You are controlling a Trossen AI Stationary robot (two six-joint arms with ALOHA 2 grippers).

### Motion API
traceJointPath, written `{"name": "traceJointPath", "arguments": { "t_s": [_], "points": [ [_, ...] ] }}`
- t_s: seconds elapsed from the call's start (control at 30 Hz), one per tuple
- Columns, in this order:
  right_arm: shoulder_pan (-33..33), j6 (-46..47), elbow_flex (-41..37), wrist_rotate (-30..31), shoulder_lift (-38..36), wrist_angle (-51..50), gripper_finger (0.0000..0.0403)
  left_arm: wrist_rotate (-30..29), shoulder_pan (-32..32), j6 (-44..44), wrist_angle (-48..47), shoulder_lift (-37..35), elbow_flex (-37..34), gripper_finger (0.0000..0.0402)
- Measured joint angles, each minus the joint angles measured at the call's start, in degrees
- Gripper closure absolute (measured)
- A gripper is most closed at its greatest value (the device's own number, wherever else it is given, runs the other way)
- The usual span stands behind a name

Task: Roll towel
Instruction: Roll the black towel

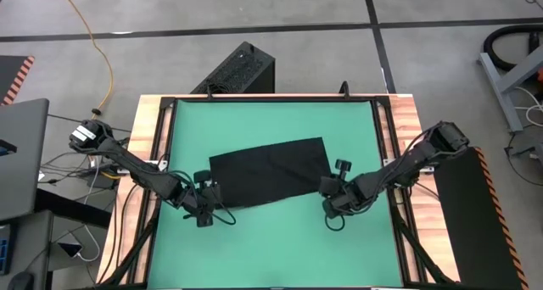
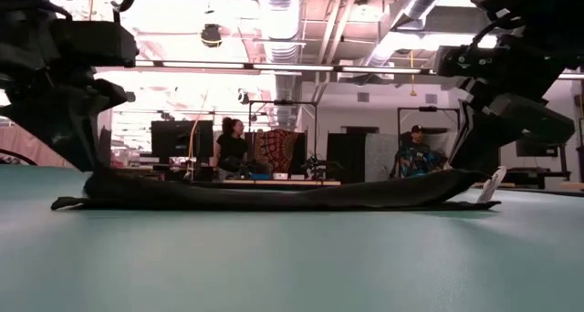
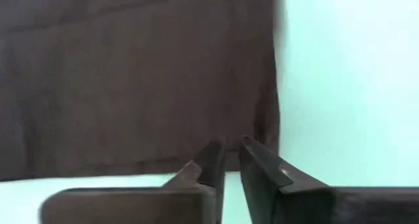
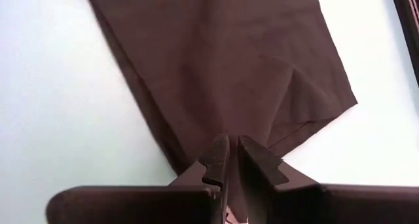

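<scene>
The black towel (image 1: 267, 173) lies spread on the green mat (image 1: 271, 248), its long sides running left to right. A small white tag (image 2: 493, 184) shows at its right end. My left gripper (image 1: 206, 202) is down at the towel's near left corner, shut on it. My right gripper (image 1: 329, 197) is down at the near right corner, shut on it. In the low view both ends of the towel (image 2: 274, 195) rise a little toward the grippers. My left gripper pinches the towel's left edge (image 3: 216, 152) between its two fingers, just beside the near left corner. The fingers slant down from the near left. The corner is raised a little; the rest lies on the mat. My right gripper pinches the towel's near right corner (image 4: 229, 145) between its two fingers, slanting down from the near right. The corner is raised slightly (image 2: 470, 182); the rest of the towel lies flat on the mat. One layer or several, I cannot tell.
A hard black ribbed box (image 1: 237, 69) stands beyond the table's far edge. The mat sits in a wooden frame with black rails (image 1: 161, 154). Bare mat lies near and far of the towel. People sit in the room behind (image 2: 233, 148).
</scene>
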Motion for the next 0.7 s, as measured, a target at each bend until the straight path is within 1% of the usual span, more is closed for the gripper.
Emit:
{"name": "traceJointPath", "arguments": {
  "t_s": [0.07,0.2,0.3,0.37,0.43,0.57,0.63,0.7],
  "points": [
    [-0.5,0.6,0.0,-0.1,0.0,0.1,0.0344,0.9,0.0,-0.7,0.4,0.0,0.0,0.0331],
    [-1.4,0.3,0.0,-0.1,0.0,0.3,0.033,-0.2,-0.3,-1.6,0.9,0.0,0.0,0.0282],
    [-2.1,-2.5,0.0,-0.1,0.0,2.1,0.0321,-0.6,-0.3,-1.1,2.0,0.0,0.0,0.0249],
    [-2.7,-5.8,0.0,0.1,-0.4,4.1,0.0317,-2.4,-0.3,-1.5,2.0,0.0,0.0,0.0232],
    [-3.5,-8.4,0.2,0.6,-1.7,4.7,0.0314,-6.1,-0.3,-2.9,1.9,-0.8,0.0,0.0222],
    [-4.9,-11.2,1.0,1.2,-6.8,5.2,0.0314,-16.4,-0.3,-7.6,1.2,-6.4,0.1,0.022],
    [-5.6,-12.9,1.0,1.3,-9.4,5.8,0.0313,-20.8,0.1,-9.7,-2.9,-9.5,0.1,0.0222],
    [-6.5,-13.6,1.0,1.3,-11.4,5.8,0.0313,-25.6,1.7,-15.3,-7.7,-11.8,-0.2,0.0223]
  ]
}}
